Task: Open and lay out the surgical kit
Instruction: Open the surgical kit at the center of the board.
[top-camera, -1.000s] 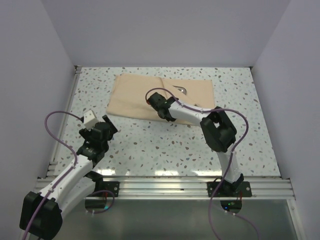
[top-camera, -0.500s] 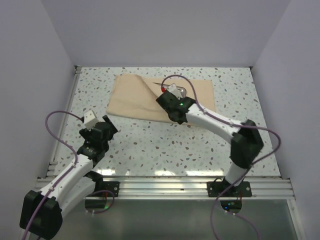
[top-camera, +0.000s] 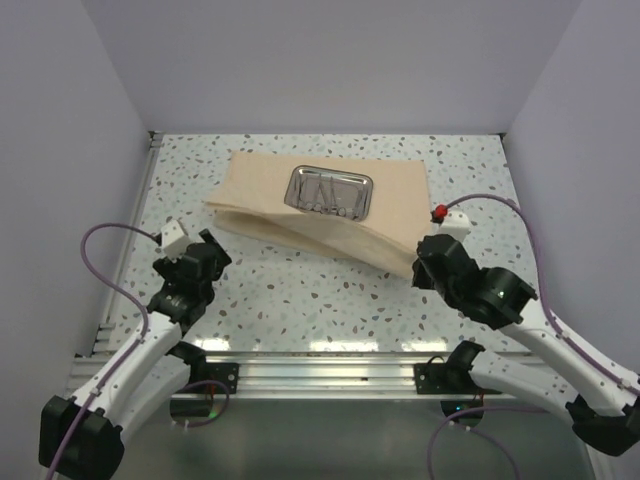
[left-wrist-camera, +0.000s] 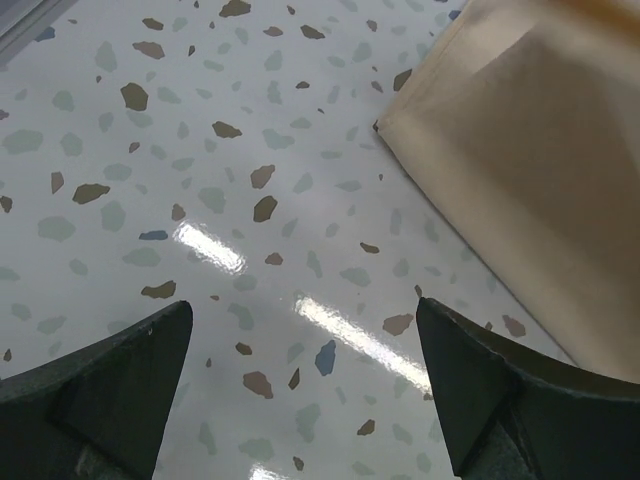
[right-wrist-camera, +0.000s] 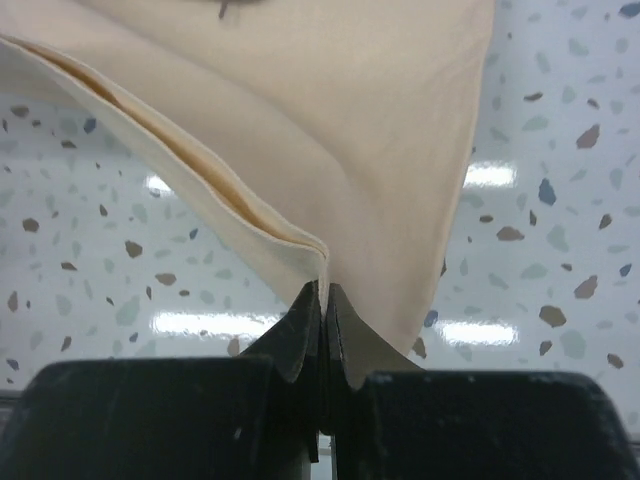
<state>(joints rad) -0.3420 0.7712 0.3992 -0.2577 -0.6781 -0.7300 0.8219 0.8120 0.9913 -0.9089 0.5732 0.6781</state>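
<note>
The surgical kit's beige cloth wrap (top-camera: 395, 205) lies spread at the back of the table, with a shiny steel tray (top-camera: 331, 192) holding slim metal instruments lying uncovered on it. My right gripper (top-camera: 424, 262) is shut on a folded corner of the cloth (right-wrist-camera: 300, 180), which it holds lifted off the table and pulled toward the near right. The pinched edge shows between its fingertips (right-wrist-camera: 322, 292). My left gripper (left-wrist-camera: 300, 330) hangs open over bare table, near the wrap's left corner (left-wrist-camera: 520, 150), touching nothing.
Speckled terrazzo tabletop (top-camera: 300, 290) lies between the arms and the cloth. White walls close in the back and both sides. An aluminium rail (top-camera: 330, 372) runs along the near edge with both arm bases.
My right gripper has drawn the cloth flap from over the middle of the wrap back to the near right, uncovering the steel tray. The left arm has barely shifted.
</note>
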